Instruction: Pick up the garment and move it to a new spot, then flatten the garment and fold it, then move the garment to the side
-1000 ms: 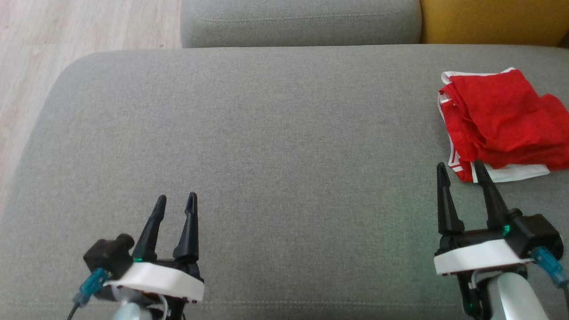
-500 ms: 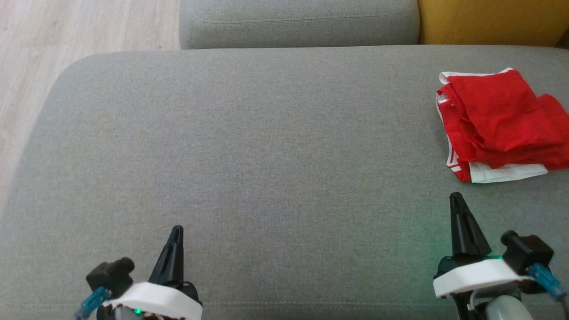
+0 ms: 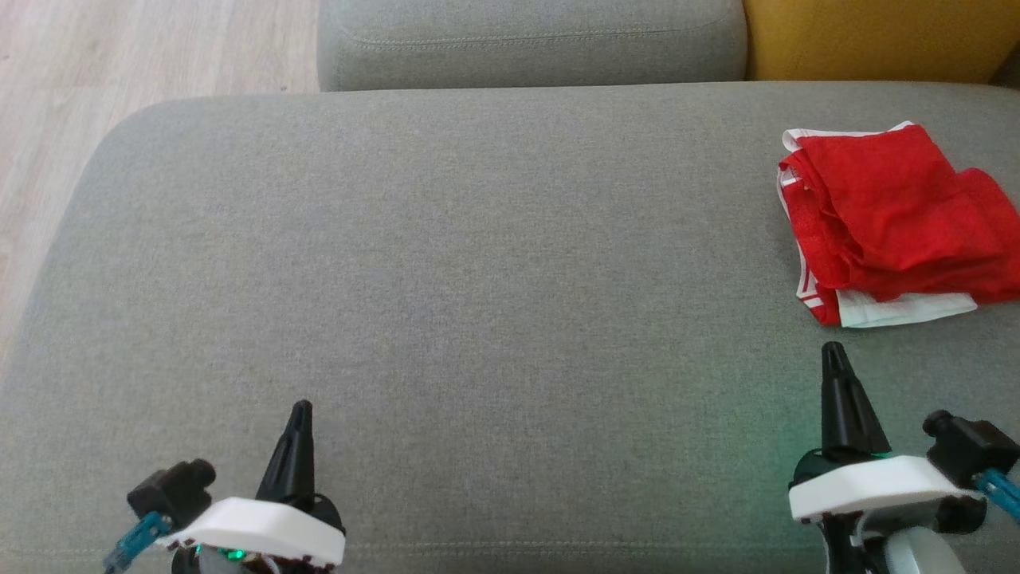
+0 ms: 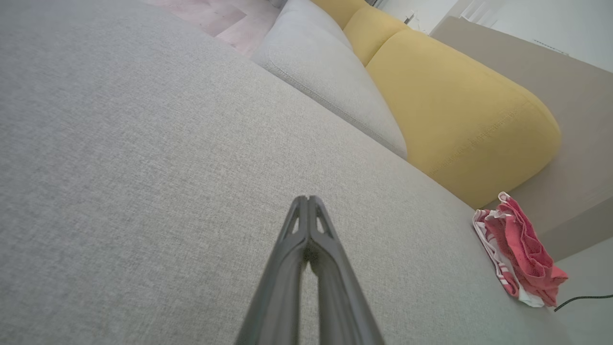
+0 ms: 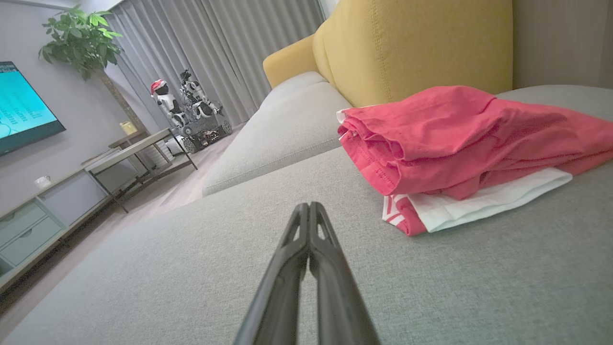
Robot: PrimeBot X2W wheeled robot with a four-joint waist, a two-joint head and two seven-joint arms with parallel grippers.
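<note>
The garment (image 3: 892, 219), red with white trim, lies folded in a loose stack at the far right of the grey sofa seat (image 3: 478, 263). The right wrist view has the garment (image 5: 459, 143) just ahead and to the right, and the left wrist view has the garment (image 4: 519, 251) small at the lower right. My right gripper (image 3: 833, 352) is shut with nothing in it, a short way in front of the garment's near white edge, apart from it. My left gripper (image 3: 301, 410) is shut and empty near the seat's front left. Both pairs of fingers press together in the wrist views.
A grey back cushion (image 3: 526, 40) and a yellow cushion (image 3: 876, 36) line the far edge. Wooden floor (image 3: 72, 96) lies beyond the seat's left end. The right wrist view holds a low table (image 5: 139, 153), a cabinet (image 5: 43, 220), a plant and a screen.
Both grippers have gone from open to shut and drawn back toward the seat's front edge. The right gripper has left the garment's near edge. The garment lies as before.
</note>
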